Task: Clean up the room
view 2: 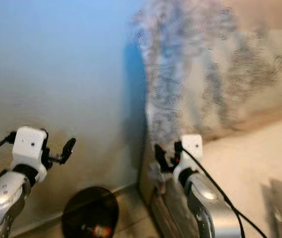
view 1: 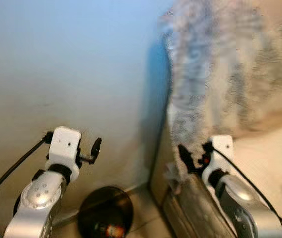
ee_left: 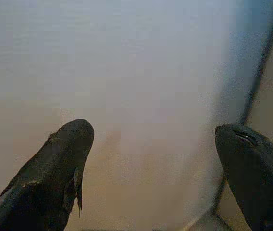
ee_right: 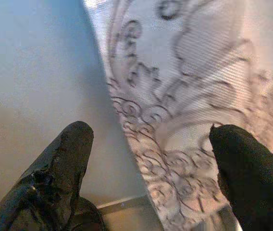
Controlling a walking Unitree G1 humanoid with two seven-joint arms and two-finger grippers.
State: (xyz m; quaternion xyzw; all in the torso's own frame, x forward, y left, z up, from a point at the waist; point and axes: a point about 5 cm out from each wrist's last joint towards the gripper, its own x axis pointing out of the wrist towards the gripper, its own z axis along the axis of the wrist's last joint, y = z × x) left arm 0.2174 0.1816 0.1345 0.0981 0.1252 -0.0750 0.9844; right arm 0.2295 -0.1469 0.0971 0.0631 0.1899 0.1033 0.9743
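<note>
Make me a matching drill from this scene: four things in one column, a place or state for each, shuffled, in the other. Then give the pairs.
Things:
1. left tool
2. right tool
3. patterned cloth
4. dark round object

Places or states:
A. low on the floor by the wall's base
B. open, facing the plain wall
C. hanging, grey scrollwork on pale fabric
D. open, pointed at the cloth's edge

Pairs: 1-B, 2-D, 3-C, 4-A
</note>
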